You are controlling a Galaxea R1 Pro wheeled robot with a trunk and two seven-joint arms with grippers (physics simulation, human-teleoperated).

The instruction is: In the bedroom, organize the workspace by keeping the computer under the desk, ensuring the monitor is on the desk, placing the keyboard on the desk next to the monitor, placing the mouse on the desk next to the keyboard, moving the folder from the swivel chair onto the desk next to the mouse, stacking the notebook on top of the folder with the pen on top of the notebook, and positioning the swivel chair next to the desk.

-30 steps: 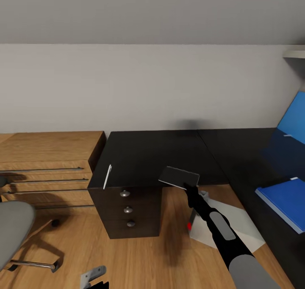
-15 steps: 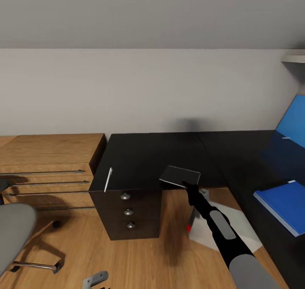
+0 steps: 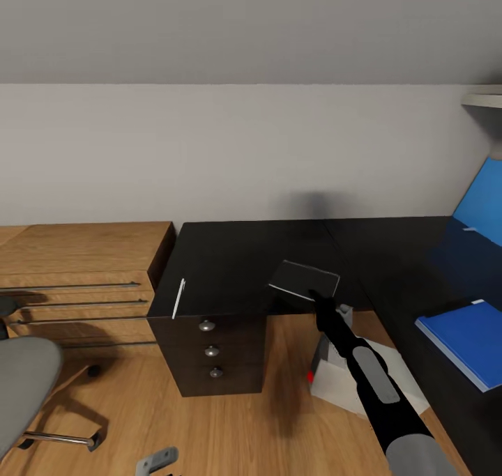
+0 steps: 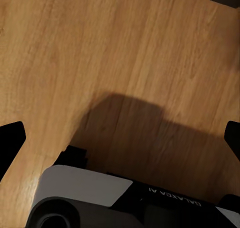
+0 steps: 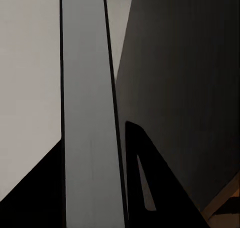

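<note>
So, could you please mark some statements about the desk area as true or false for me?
1. The folder lies on the desk. True.
2. The pen rests on the folder. False: it lies at the desk's edge above the drawers, far from the folder.
3. The right pincer holds the notebook. True.
4. The swivel chair stands right of the computer. False: in the head view it is far to the left.
</note>
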